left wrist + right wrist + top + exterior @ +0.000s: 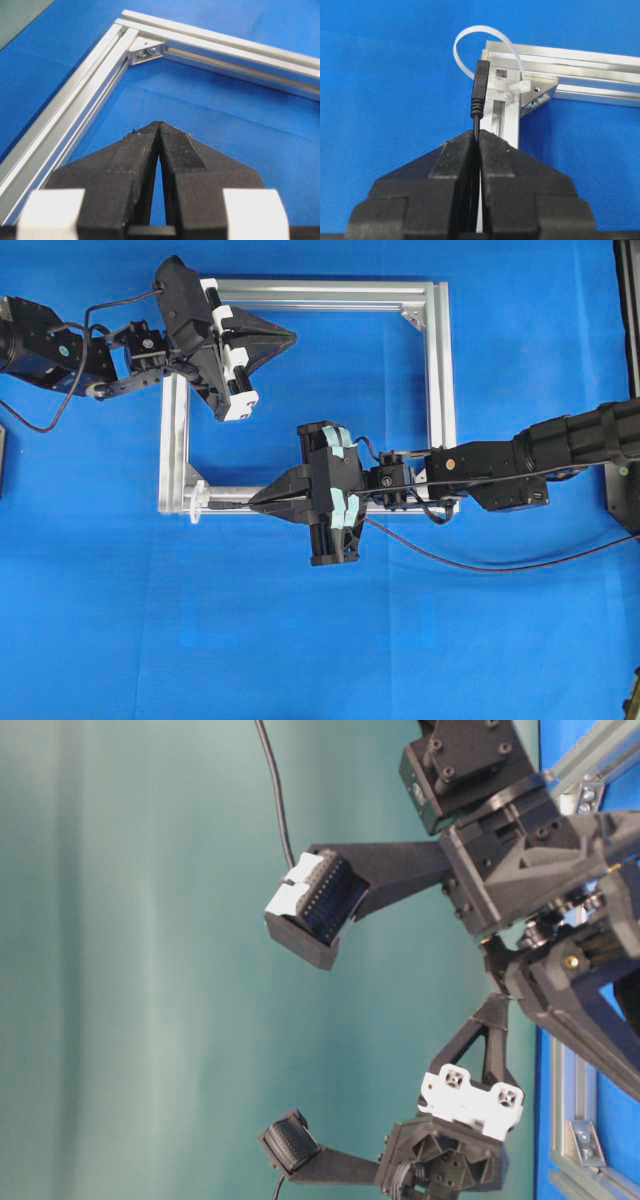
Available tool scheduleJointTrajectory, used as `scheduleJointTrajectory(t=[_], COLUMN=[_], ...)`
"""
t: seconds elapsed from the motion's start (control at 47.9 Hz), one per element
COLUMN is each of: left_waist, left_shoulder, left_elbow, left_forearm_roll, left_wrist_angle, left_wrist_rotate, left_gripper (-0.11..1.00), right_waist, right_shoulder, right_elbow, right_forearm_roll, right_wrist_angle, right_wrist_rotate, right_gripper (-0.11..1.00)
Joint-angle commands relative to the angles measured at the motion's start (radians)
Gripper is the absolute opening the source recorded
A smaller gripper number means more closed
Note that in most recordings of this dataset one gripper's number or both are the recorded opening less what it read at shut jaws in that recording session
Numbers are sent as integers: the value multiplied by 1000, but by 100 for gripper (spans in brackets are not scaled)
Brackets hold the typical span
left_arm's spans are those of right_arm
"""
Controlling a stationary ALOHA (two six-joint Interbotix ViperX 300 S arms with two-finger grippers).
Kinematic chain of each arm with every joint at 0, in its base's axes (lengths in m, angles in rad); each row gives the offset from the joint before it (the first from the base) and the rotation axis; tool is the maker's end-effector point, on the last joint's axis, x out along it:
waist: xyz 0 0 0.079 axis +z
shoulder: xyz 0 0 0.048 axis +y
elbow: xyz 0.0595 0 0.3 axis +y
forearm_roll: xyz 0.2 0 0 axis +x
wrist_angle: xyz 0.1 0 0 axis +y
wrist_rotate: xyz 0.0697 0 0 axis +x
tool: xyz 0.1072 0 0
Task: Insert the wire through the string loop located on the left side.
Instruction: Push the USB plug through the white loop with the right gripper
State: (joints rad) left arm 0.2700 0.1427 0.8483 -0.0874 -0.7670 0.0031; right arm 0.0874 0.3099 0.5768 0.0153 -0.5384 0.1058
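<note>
Now right tool pinches wire at string loop.

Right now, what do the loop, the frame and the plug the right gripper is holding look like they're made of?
String loop: translucent whitish plastic, smooth and strap-like, perhaps a cable tie. Frame: silver brushed metal, likely aluminium, with slotted rails. Wire plug: matte black moulded plastic or rubber, ribbed at its base, pinched in the right gripper.

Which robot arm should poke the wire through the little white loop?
The right one. Its gripper already pinches the wire, and the plug tip points at the string loop. The left gripper is shut and holds nothing, at another corner of the frame.
</note>
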Motion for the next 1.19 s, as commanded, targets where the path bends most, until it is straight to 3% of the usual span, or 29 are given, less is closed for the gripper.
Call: scheduleJointTrajectory(t=[0.0,0.439,1.17], left_waist=[0,0,0], left_shoulder=[-28,-28,-29], left_elbow=[-8,-12,-12], left_forearm_roll=[3,3,2], left_wrist_angle=[-9,-9,-9], left_wrist_rotate=[2,2,0], left_gripper=[0,0,0], right_waist=[-5,-5,-20], right_shoulder=[-17,-5,141], right_elbow=[-14,-35,-255], right_forearm_roll=[0,0,0], right_wrist_angle=[-2,-2,46], right_wrist_rotate=[0,0,0], right_gripper=[0,0,0])
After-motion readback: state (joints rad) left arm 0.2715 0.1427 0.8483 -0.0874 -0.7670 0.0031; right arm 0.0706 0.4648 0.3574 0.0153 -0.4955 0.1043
